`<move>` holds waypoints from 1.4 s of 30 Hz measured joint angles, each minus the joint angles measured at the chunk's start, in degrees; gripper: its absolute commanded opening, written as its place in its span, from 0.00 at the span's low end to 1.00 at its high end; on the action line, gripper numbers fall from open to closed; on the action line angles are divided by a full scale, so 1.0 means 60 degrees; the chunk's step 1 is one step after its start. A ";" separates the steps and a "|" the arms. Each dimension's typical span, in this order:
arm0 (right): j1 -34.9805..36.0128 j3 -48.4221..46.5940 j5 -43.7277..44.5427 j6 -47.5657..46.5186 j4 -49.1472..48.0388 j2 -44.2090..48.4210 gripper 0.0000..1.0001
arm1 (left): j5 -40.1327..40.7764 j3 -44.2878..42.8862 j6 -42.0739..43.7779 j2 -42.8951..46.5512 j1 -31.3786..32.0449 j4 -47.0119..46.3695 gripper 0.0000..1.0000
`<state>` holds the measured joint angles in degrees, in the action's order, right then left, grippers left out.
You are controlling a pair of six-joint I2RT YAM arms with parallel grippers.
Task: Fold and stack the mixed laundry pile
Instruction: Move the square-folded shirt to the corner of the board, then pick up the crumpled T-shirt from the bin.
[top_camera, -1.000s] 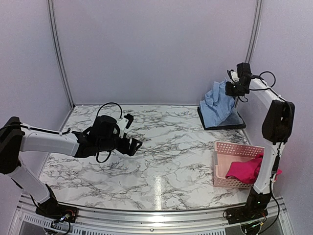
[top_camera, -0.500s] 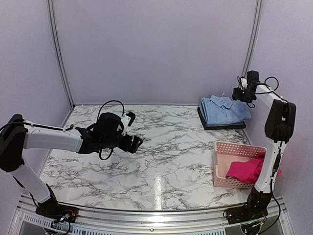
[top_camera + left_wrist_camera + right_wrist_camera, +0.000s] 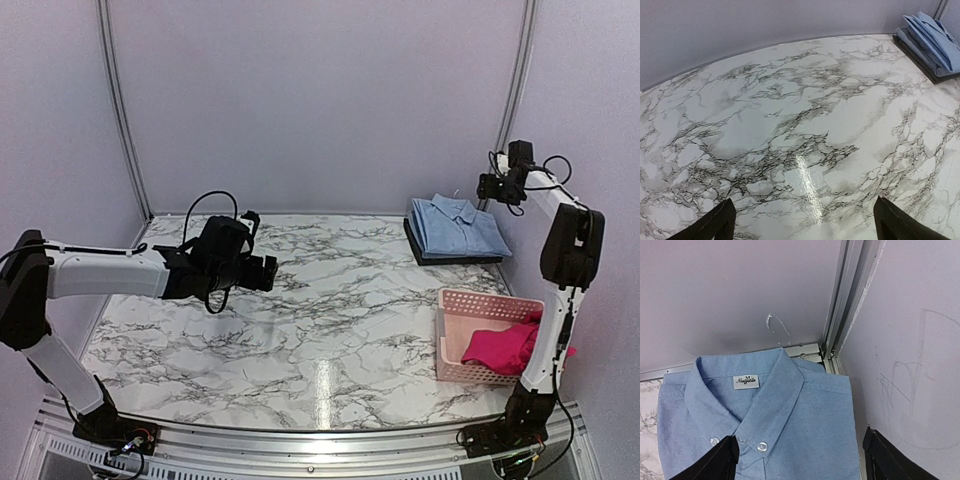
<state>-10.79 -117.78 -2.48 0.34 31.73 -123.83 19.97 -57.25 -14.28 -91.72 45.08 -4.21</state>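
Rightward, magenta garment [image 3: 500,348] in pink basket [image 3: 490,298]

The top view looks down from behind over the whole worktop [image 3: 330,320]. The left wrist view skims it low; the right sits close above the blue shirt [image 3: 790,430], which all three share.

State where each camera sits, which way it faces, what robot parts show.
Top external: high behind the bases, facing the far wall; both arms, marble table.
Left wrist: on the left gripper, looking across the table toward the blue shirt; fingertips show.
Right wrist: on the right gripper, looking down at the shirt's collar; fingertips show.
All three see the shirt.
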 measured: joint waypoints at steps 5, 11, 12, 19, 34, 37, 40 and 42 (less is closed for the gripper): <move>0.0000 0.0321 -0.0623 0.0095 0.0066 0.0361 0.98 | 0.0339 -0.0678 -0.0627 0.0011 -0.0506 0.1031 0.99; 0.0215 0.1024 -0.1319 0.0131 0.0273 0.1756 0.98 | 0.0117 -0.1355 -0.0594 0.0168 -0.0820 0.1829 0.99; 0.0306 0.1242 -0.1388 0.0138 0.0372 0.2138 0.99 | 0.0069 -0.1399 -0.0583 0.0233 -0.0816 0.1953 0.99; 0.1490 0.3534 -0.1603 0.0426 0.1738 0.5486 0.99 | -0.0455 -0.1304 -0.0900 0.1016 -0.0809 0.2481 0.99; 0.1712 0.8229 -0.1366 0.2277 0.7169 1.0528 0.99 | -0.1705 0.0331 -0.2226 0.1617 -0.0616 0.2521 0.99; 0.1818 0.8794 -0.1719 0.2623 0.7391 1.1249 0.98 | -0.1789 0.0401 -0.2346 0.1621 -0.0554 0.2466 0.99; 0.2014 0.9952 -0.2095 0.2874 0.7490 1.1905 0.98 | -0.1829 0.0477 -0.2495 0.1621 -0.0488 0.2375 0.99; 0.2033 1.0819 -0.2240 0.3067 0.7570 1.2211 0.98 | -0.1825 0.0550 -0.2568 0.1621 -0.0448 0.2313 0.99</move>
<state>1.41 -52.86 -15.92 18.74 77.14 -50.57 9.02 -53.95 -29.69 -82.00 42.39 9.67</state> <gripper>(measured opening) 0.985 0.989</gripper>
